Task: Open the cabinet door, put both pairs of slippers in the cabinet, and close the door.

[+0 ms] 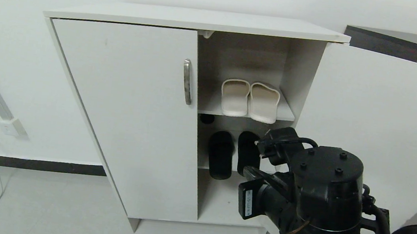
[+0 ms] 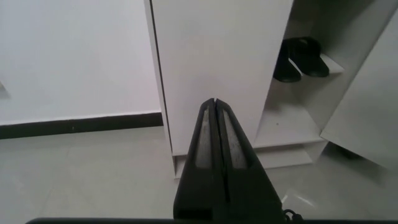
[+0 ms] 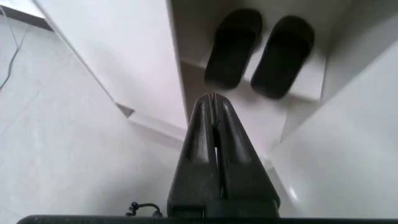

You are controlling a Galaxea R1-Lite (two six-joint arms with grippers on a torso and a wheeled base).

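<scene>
The cabinet (image 1: pixel 200 18) has its right door (image 1: pixel 380 125) swung wide, while the left door (image 1: pixel 122 115) is shut, its handle (image 1: pixel 187 81) untouched. Both pairs look to be stowed already: the white slippers (image 1: pixel 249 100) sit side by side on the upper shelf (image 1: pixel 287 112), close to its front edge, and the black slippers (image 1: pixel 233 155) lie side by side on the shelf below (image 3: pixel 311 84), reaching right up to its front edge, one of them perhaps a little over it. The right pincer (image 3: pixel 213 98) hangs just in front of the open compartment, facing the black pair, its fingers pressed together with nothing between them. The left pincer (image 2: pixel 214 102) is likewise pressed together and holds nothing, low in front of the closed left door, above the floor (image 2: pixel 81 174). From where I stand, opening and loading appear done, and what is left is swinging the right door shut, best checked against that black pair at the shelf's edge.
</scene>
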